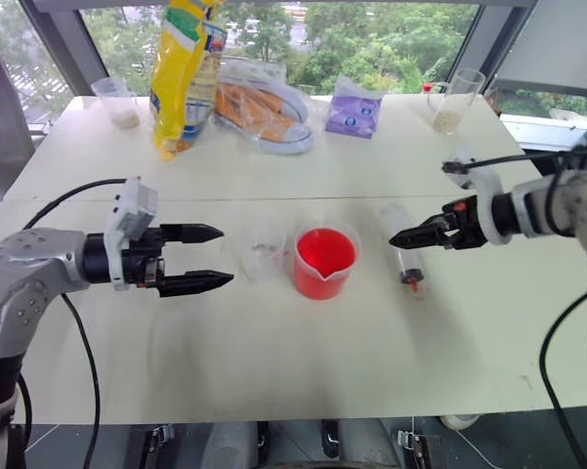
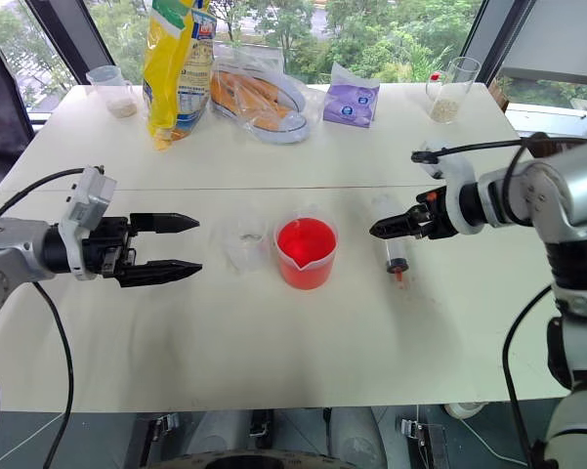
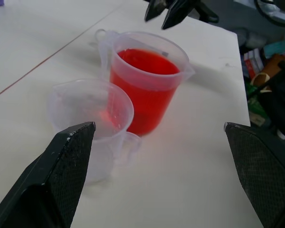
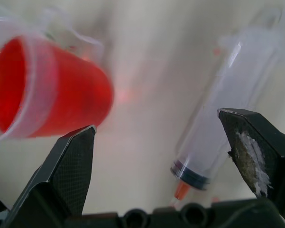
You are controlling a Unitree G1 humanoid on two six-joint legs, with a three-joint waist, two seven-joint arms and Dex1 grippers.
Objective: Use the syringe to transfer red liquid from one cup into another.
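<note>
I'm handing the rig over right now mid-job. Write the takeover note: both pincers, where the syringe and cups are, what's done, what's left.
Left pincer: open, empty, level above the table, pointing at the clear cup.
Right pincer: open, empty, over the syringe, not gripping it.
Syringe lies flat on the table, to the right of the red beaker, orange tip toward the robot.
Beaker holds the red liquid; clear cup stands beside it on its left, looking empty.
Done: nothing transferred.
Left: grasp syringe, draw from beaker, empty into clear cup.
</note>
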